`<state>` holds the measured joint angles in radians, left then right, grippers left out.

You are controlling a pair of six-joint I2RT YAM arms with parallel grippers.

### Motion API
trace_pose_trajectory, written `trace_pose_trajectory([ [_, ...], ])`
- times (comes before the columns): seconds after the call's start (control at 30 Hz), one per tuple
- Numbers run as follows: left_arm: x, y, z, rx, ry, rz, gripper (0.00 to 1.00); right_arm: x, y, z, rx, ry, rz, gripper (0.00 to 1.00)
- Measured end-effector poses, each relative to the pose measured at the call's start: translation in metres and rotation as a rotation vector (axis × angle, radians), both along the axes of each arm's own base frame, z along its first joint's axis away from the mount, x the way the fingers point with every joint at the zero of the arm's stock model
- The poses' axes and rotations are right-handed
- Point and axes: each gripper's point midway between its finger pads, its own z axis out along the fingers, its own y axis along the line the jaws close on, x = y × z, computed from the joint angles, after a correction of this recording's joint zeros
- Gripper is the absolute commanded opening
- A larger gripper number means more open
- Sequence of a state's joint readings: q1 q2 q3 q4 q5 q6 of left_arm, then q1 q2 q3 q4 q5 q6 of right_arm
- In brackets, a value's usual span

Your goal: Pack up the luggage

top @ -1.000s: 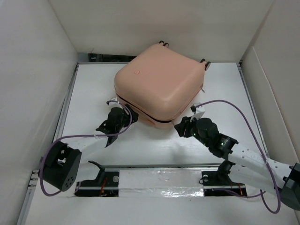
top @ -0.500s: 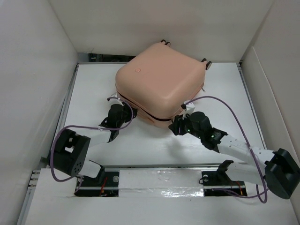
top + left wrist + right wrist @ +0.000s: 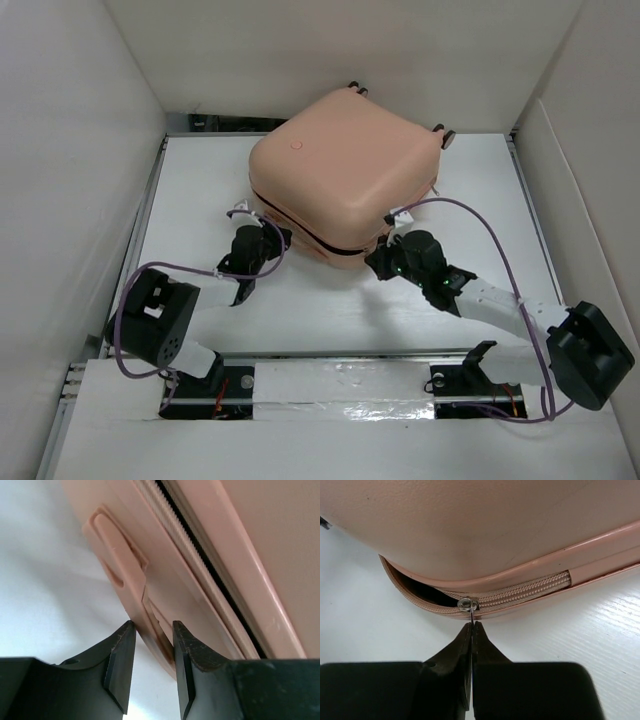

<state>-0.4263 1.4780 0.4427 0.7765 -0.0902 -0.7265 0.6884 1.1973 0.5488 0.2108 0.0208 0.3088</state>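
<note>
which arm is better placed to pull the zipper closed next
Right. The right gripper is shut on the zipper pull, beside the open gap in the seam. The left gripper clamps the handle of the luggage, likely bracing it.

Two arms, same build: white tube links and black blocky joint housings, left arm (image 3: 158,322), right arm (image 3: 500,300). A thin purple cable (image 3: 450,203) loops along each. Left gripper (image 3: 153,627) and right gripper (image 3: 471,630) have matte black wedge fingers with flat inner faces.
</note>
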Motion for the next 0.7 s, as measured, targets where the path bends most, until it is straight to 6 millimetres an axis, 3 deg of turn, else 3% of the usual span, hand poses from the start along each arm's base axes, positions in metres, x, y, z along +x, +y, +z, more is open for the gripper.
trace_pose_trajectory([
  [0.17, -0.04, -0.008, 0.0, -0.023, -0.033, -0.028, 0.0, -0.007, -0.012, 0.002, -0.022, 0.017, -0.013, 0.0],
  [0.33, -0.087, -0.018, -0.002, -0.055, -0.041, -0.056, 0.0, -0.038, -0.016, 0.001, -0.022, 0.028, 0.021, 0.0],
  [0.53, -0.104, -0.013, -0.002, -0.019, -0.051, 0.02, 0.0, -0.084, 0.015, -0.004, -0.016, 0.041, 0.121, 0.0],
  [0.7, -0.122, -0.033, -0.002, 0.002, -0.063, 0.006, 0.0, -0.082, -0.013, -0.004, -0.047, 0.073, 0.101, 0.0],
])
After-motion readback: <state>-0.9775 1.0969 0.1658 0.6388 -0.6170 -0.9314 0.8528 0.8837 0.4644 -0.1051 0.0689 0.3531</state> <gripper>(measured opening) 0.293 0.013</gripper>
